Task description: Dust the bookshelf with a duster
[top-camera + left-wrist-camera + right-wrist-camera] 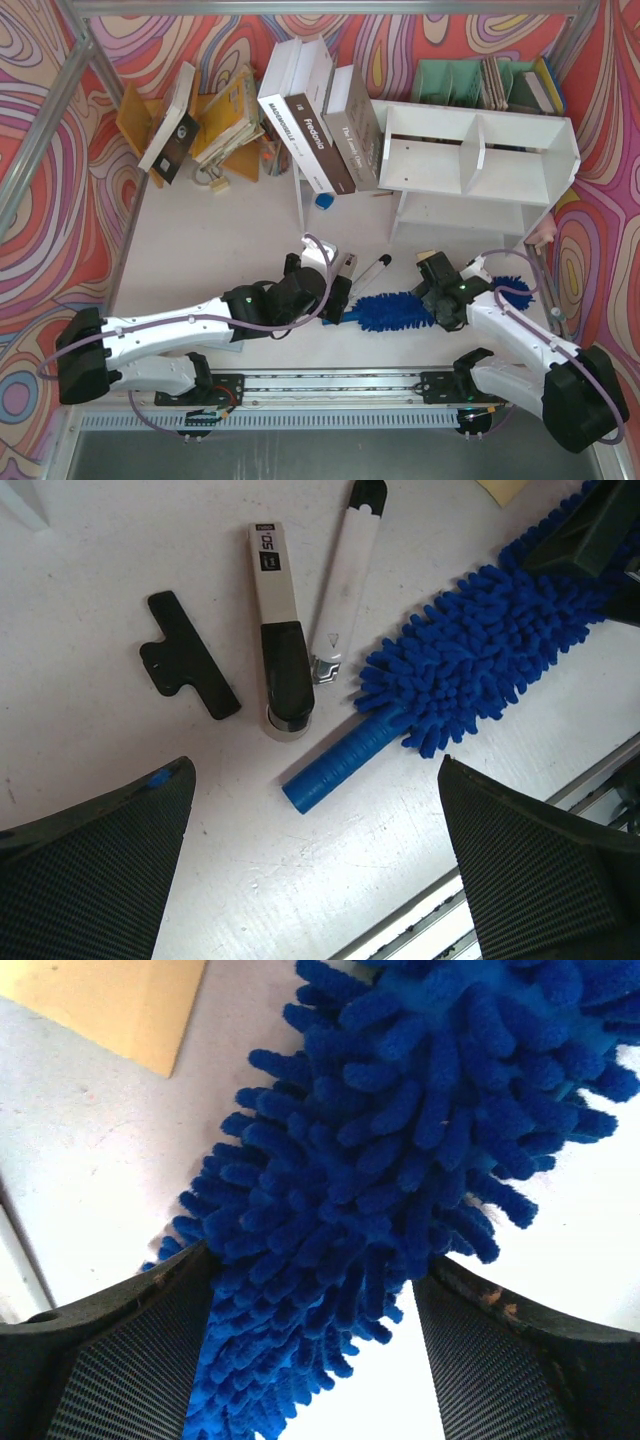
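duster (395,312) lying on the table (250,230) in front of the bookshelf (480,150), right gripper (315,1360) closing around its fluffy head, left gripper (318,865) hovering spread wide over the handle (335,768) end

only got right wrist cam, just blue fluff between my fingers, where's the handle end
Observer: The duster lies on the table. Its handle points to your left, and nothing is gripping it.
Operator: left gripper anywhere close
Observer: The left gripper hangs wide open right above that handle.
Operator: and the bookshelf
Observer: The bookshelf stands behind your right gripper, apart from the duster.
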### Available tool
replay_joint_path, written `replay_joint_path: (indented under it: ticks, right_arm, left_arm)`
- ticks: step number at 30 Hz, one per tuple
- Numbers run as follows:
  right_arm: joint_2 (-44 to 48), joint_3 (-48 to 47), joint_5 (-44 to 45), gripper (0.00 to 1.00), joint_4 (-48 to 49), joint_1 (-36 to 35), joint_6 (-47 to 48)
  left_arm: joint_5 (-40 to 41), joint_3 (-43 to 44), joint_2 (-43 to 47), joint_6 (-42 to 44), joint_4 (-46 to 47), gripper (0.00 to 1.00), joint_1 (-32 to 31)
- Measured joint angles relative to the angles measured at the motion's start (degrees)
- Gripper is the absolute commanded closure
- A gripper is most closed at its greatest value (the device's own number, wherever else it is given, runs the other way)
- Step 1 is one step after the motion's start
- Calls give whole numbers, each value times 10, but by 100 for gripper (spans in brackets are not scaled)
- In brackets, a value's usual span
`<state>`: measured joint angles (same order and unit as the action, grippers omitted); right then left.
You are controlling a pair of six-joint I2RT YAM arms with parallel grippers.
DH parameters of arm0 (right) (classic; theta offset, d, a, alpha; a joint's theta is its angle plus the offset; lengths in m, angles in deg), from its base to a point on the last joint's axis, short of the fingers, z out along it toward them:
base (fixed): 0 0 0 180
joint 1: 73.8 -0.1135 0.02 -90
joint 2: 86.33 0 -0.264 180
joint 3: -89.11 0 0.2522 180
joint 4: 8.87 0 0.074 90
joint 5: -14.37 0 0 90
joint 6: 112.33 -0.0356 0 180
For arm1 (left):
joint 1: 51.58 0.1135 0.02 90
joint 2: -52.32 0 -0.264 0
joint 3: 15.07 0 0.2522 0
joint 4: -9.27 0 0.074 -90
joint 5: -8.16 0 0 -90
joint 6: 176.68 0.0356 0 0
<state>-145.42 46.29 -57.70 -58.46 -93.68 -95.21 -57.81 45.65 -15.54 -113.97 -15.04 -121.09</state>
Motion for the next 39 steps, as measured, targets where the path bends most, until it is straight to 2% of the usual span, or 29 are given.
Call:
replay_joint_path:
  ticks: [6,14,25,39]
  right_arm:
    - [-9,14,1,37,13,8,-4]
    - [2,18,16,72,20,12,-24]
    - [66,10,32,98,-23,12,-36]
    - [136,-31,46,100,-106,12,-35]
  left_arm:
    - [0,5,-23,8,2,2,-12]
    - [0,17,-38,20,2,2,-24]
    - [2,44,-59,37,-3,2,-37]
    - [7,106,-88,70,-37,2,-72]
